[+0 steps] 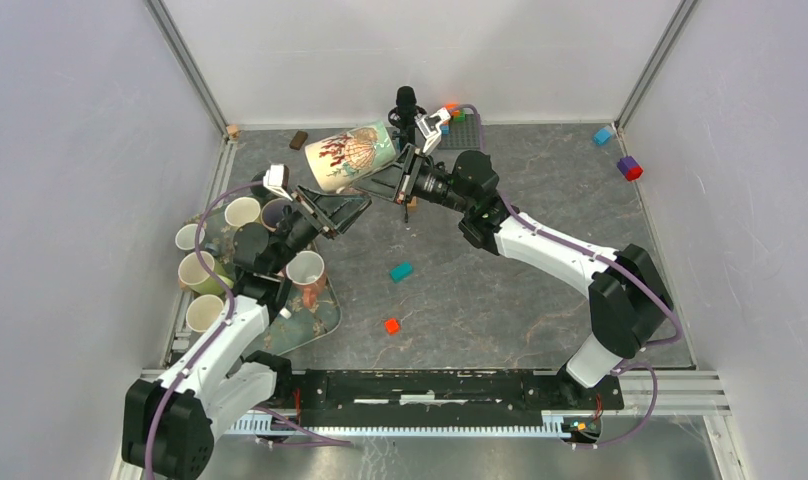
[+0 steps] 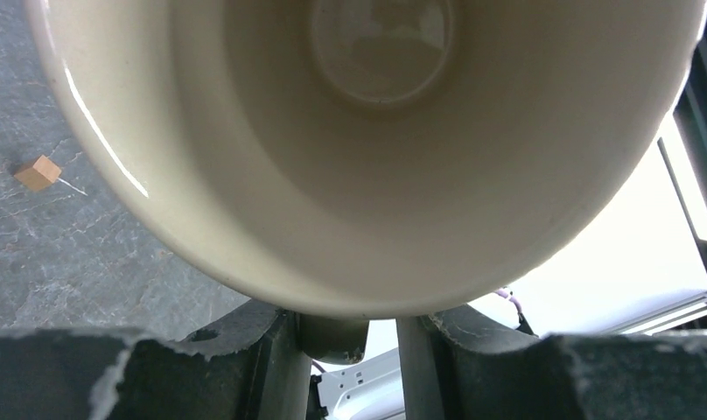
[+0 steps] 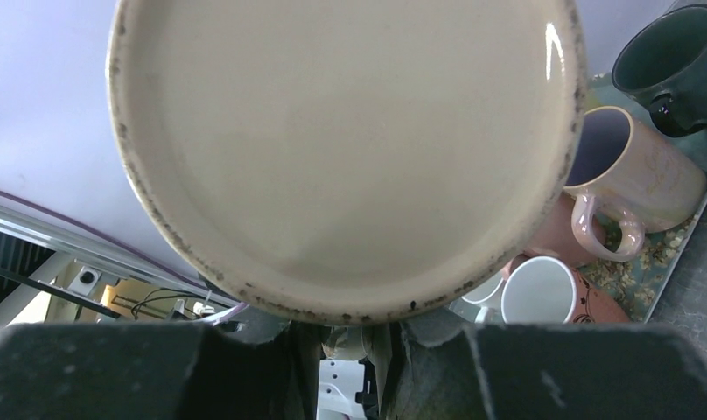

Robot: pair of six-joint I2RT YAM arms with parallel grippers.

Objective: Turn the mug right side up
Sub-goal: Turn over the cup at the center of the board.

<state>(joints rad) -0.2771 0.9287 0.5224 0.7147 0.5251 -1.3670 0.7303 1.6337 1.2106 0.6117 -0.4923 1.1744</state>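
Table (image 1: 540,290), grey marbled. Tray (image 1: 315,325), left edge, carrying spare mugs (image 1: 242,212). Mug (image 1: 352,155), printed, on its side in the air over the back centre, mouth facing the left gripper (image 1: 342,207), base facing the right gripper (image 1: 392,180). Right jaws narrow, clamped on the mug's base end. Left jaws part-closed under the rim; whether they grip cannot be told. Teal block (image 1: 401,271) and red block (image 1: 391,325), centre.

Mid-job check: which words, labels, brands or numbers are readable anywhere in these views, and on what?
No text can be read in any view.
The printed mug carries a red and green picture; any lettering in it is too small to tell.
The pink mug shows faint markings, too blurred to read.
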